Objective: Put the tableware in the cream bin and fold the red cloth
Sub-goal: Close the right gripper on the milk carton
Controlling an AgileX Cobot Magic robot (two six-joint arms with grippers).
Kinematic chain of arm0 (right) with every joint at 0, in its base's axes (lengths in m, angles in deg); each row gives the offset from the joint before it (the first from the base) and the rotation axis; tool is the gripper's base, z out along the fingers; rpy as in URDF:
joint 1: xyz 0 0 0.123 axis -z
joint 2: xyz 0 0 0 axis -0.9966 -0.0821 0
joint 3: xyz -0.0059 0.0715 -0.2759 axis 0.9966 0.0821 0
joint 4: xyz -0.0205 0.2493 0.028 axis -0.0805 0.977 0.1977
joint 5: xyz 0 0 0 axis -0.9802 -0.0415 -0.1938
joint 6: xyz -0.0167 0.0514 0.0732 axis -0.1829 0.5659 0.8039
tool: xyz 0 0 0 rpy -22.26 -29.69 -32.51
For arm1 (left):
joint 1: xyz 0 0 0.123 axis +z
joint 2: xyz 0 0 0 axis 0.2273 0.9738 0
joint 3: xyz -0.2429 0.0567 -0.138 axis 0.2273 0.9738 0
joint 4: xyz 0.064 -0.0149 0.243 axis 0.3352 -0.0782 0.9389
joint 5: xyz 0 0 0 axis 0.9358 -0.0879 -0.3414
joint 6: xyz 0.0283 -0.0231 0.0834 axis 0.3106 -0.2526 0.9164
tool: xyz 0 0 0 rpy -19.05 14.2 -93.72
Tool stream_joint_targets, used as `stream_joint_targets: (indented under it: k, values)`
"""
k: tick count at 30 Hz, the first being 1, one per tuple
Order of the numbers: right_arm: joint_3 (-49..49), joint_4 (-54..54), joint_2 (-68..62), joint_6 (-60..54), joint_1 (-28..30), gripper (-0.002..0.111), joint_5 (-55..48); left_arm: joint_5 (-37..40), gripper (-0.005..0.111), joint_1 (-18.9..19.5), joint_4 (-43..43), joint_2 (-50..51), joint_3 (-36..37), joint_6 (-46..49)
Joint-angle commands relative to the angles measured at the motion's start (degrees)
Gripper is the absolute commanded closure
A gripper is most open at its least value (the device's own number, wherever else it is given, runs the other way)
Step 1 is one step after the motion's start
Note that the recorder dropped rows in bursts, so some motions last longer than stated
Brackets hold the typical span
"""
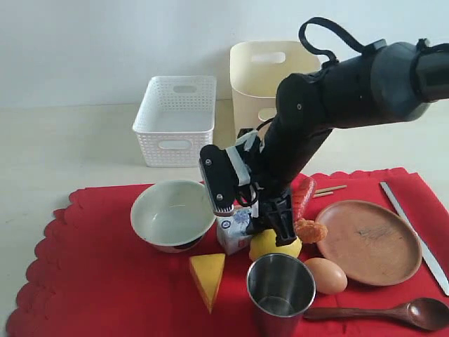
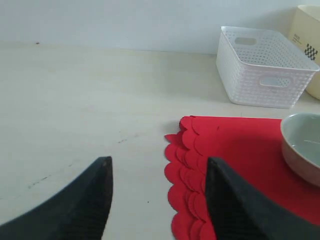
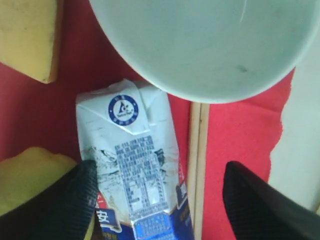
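All six pieces of tableware lie on the cloth.

- **Knife**: long, flat and silver. Its long axis follows the cloth's right edge, one end toward the far right corner and the other toward the near right corner.
- **Spoon**: dark wood. It lies along the near edge, bowl end toward the near right corner, handle pointing left at the cup.
- **Chopsticks**: pale wood, side by side, roughly parallel to the far edge. The visible ends point right; the rest is hidden behind the right arm.
- **Cup**: steel, upright, mouth up, at the middle of the near edge.
- **Plate**: brown, round and flat, in the cloth's right half, between the knife and the egg.
- **Bowl**: pale green-white, upright, left of the middle, nearer the far edge.

The cloth is bright red with scalloped edges. It is spread flat and unfolded over the near part of the desk.

The bin is cream, tall and smooth, with oval handle cutouts. It stands upright toward the desk's far edge, just beside the white basket.

The right gripper hangs over the carton with its jaws wide apart. One finger is above the lemon, the other beyond the chopsticks, and it grips nothing. The left gripper hangs over the desk at the cloth's left edge, jaws apart, with nothing between them.
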Motion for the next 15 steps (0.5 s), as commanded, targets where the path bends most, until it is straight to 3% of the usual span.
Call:
stream_joint_targets:
  k: [1, 10, 12, 15]
  values:
    - [0.4, -2.7, -1.9, 3.3, -0.1, 0.040, -2.6, -0.5, 0.052, 0.1, -0.2, -0.3, 0.1, -0.2]
    - [0.4, -3.1, -2.6, 4.4, -0.1, 0.042, -5.5, -0.5, 0.052, 0.1, -0.2, -0.3, 0.1, -0.2]
    - [0.4, -3.1, -3.0, 5.1, -0.1, 0.048, -4.9, -0.5, 0.052, 0.1, -0.2, -0.3, 0.1, -0.2]
    - [0.4, -3.3, -3.3, 5.5, -0.1, 0.067, -2.3, -0.5, 0.052, 0.1, -0.2, -0.3, 0.1, -0.2]
